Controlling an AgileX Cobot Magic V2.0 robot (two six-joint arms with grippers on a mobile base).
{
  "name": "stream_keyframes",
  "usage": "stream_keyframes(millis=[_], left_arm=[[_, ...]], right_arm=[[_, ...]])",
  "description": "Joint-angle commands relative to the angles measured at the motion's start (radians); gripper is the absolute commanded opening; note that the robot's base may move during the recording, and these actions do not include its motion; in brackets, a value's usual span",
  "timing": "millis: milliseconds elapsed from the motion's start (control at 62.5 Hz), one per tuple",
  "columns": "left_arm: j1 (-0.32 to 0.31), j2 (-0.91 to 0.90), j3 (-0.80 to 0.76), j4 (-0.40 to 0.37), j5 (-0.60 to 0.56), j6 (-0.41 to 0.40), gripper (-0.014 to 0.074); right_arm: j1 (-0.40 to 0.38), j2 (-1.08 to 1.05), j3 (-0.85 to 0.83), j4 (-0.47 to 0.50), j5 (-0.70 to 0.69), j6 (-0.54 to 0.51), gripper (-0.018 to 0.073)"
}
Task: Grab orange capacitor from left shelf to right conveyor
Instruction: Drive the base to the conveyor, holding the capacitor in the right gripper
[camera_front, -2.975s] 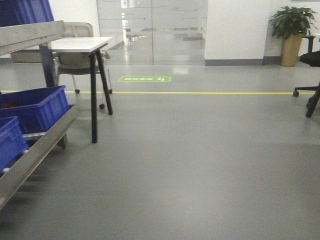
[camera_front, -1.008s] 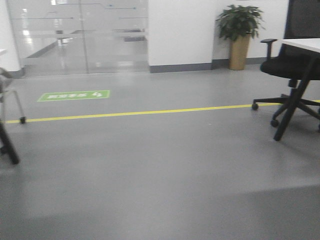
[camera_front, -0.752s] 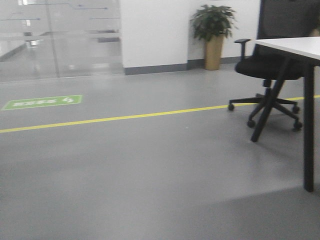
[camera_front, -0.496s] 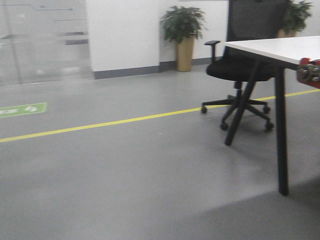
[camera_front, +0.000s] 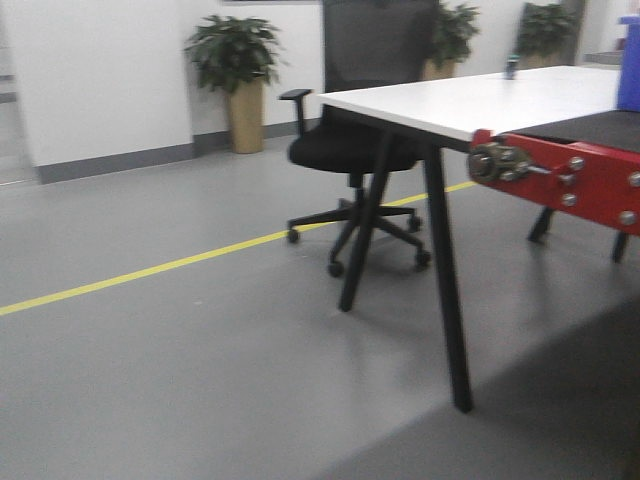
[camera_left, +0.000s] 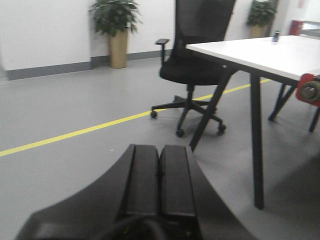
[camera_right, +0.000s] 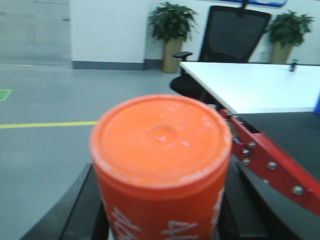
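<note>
Pick looks done: the small orange cylinder capacitor with white print (camera_right: 160, 150) stands upright, clamped between the black jaws of the right gripper (camera_right: 161, 220). The empty left gripper (camera_left: 160, 175) has its jaws pressed together. The dark grey belt conveyor with red front edge (camera_front: 585, 185) lies ahead-right (capacitor not yet over its belt); placing remains. The steel shelf is out of view. The capacitor's base is cut off and its print only partly legible.

White-topped black-legged table (camera_front: 480, 100), black office chair (camera_front: 350, 150) behind it, red-edged dark belt conveyor (camera_front: 590, 180) just before its right end, potted green plant (camera_front: 235, 50) well behind to its left, small orange cylinder capacitor (camera_right: 160, 150) before it
</note>
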Motion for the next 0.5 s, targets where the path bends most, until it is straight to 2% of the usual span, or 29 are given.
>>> stream_keyframes(millis=[0,480], left_arm=[[-0.004,-0.01,-0.005,-0.003,-0.09,-0.002,-0.0127],[-0.004,-0.01,-0.005,-0.003,-0.09,-0.002,-0.0127]], right_arm=[[-0.006,0.015,-0.03,-0.012,-0.089,0.0,0.0092],[-0.006,0.015,-0.03,-0.012,-0.089,0.0,0.0092]])
